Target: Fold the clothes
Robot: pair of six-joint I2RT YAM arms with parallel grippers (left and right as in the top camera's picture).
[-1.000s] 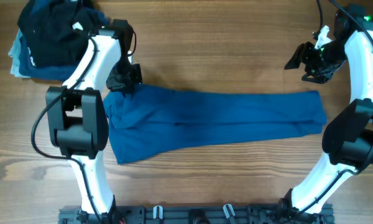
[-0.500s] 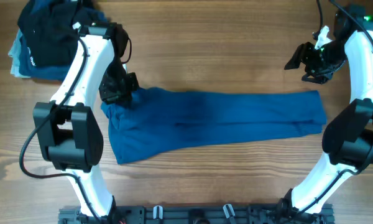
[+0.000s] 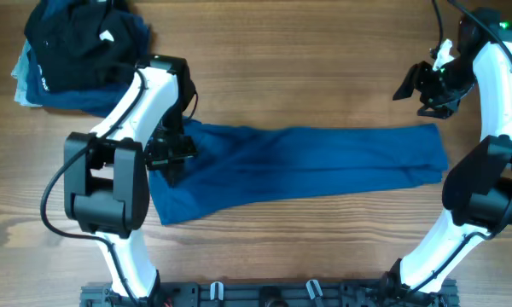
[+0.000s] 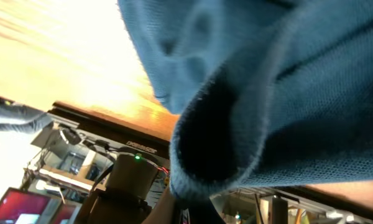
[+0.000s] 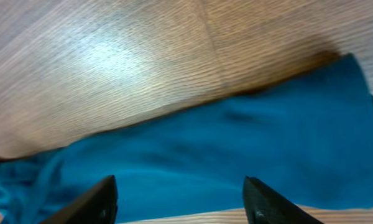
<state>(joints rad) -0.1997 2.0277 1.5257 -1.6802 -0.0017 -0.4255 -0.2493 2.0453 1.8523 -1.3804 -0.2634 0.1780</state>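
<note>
While in left pincer [image 3: 172,153] — clothes [image 3: 324,162].

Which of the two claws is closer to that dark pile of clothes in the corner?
Left. The left gripper is a short way from the dark pile, clamped on the blue garment; the right gripper hovers open near the garment's opposite end.

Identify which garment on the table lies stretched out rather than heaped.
The mid-blue garment, stretched across the middle, its left end pinched by the left gripper. The black and navy garments sit heaped in the far-left corner.
</note>
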